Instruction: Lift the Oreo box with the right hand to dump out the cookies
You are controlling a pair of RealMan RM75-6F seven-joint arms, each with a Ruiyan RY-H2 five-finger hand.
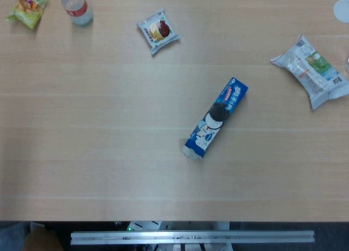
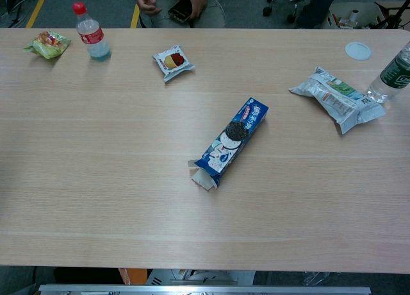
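Note:
A blue Oreo box (image 1: 216, 117) (image 2: 231, 140) lies flat near the middle of the wooden table, set on a diagonal. Its near end is open, with the flap (image 2: 201, 177) folded out toward the table's front edge. No cookies show outside the box. Neither of my hands appears in the head view or the chest view.
A white and green snack bag (image 1: 311, 71) (image 2: 335, 97) lies at the right. Beside it stands a green-labelled bottle (image 2: 392, 74), with a white lid (image 2: 357, 50) behind. At the back left are a small snack packet (image 1: 158, 31), a red-capped bottle (image 1: 76, 6) and a green bag (image 1: 27, 9).

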